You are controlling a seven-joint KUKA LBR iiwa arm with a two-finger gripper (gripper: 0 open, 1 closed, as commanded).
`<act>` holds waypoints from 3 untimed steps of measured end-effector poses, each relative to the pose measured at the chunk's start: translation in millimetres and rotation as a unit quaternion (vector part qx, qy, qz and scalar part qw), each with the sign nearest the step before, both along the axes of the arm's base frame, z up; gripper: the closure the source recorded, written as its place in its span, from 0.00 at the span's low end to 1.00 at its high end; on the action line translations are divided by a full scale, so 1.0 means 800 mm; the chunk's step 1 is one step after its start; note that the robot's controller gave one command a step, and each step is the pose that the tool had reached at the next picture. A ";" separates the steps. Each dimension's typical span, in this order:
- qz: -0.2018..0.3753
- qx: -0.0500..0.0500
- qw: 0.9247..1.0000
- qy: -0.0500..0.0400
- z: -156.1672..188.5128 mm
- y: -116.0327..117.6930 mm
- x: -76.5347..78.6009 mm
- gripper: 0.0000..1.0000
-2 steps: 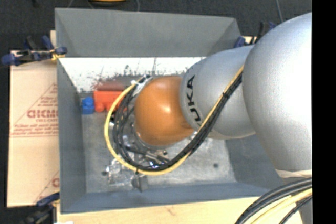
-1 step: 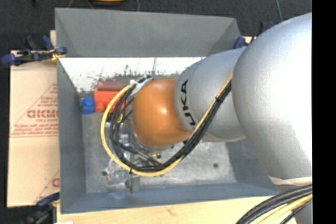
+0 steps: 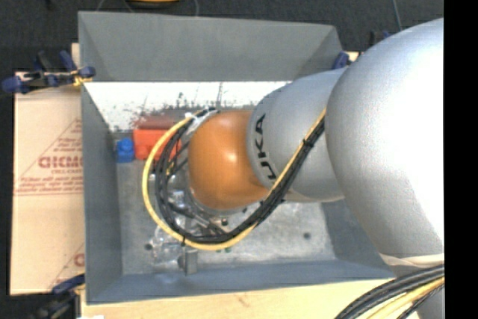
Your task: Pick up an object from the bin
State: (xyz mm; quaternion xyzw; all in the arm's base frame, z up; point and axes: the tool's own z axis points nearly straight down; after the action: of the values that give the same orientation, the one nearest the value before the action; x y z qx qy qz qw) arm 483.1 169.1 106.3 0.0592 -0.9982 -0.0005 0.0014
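Where the arm (image 3: 358, 131) crosses from the right, it covers most of the bin (image 3: 101, 220), leaving bare grey floor along the left wall and front edge. Gripper (image 3: 173, 249): low at the front-left floor, near the front wall; apart or together, cannot tell. Red block (image 3: 146, 140), blue block (image 3: 125, 151): side by side, rear left, by the left wall, apart from gripper.

Obstacles: we see the arm (image 3: 314, 153) and its cable loop (image 3: 153, 194) spanning the middle of the bin (image 3: 101, 198) | left wall: a blue block (image 3: 125, 151) just beside a red block (image 3: 153, 138) | free: we note bare floor (image 3: 306, 235) at lower right.
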 end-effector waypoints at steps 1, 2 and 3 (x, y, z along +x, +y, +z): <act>-0.019 0.000 1.000 -0.001 0.000 0.000 0.000 0.00; -0.020 0.000 1.000 0.005 0.000 0.000 -0.003 1.00; -0.020 0.000 1.000 -0.003 0.058 -0.001 -0.002 1.00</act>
State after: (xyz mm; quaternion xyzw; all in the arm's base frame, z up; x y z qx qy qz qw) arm 481.8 168.6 152.3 0.0393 -0.9992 -0.0004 -0.0014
